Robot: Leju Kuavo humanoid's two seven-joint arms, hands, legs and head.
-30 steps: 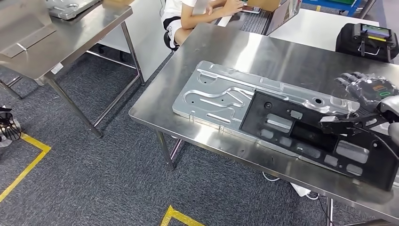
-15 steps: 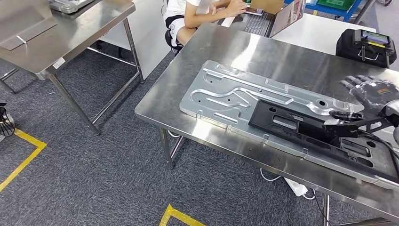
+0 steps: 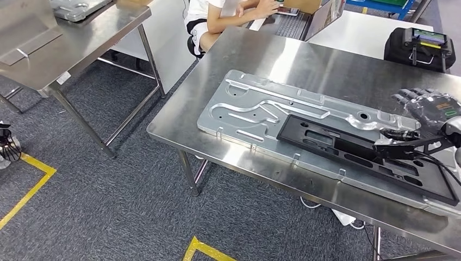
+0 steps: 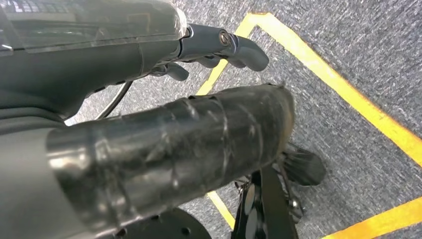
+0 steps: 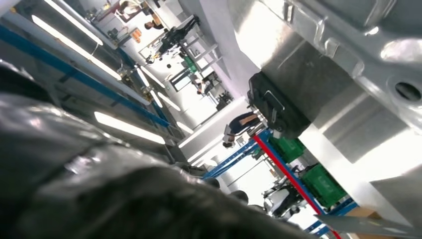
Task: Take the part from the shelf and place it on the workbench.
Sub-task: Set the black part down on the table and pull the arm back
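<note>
The black part [image 3: 364,155] was tilted up a second ago and is now lying nearly flat on the silver plate [image 3: 255,106] on the workbench [image 3: 304,60], with the right hand [image 3: 421,117] (fingers looking spread, though whether it's gripping I can't tell) hanging at its far end, so placing is basically finishing.

The right hand [image 3: 421,117] is reaching in at 3 o'clock, fingers spread; the left hand [image 4: 164,144] is hanging with fingers open.
</note>
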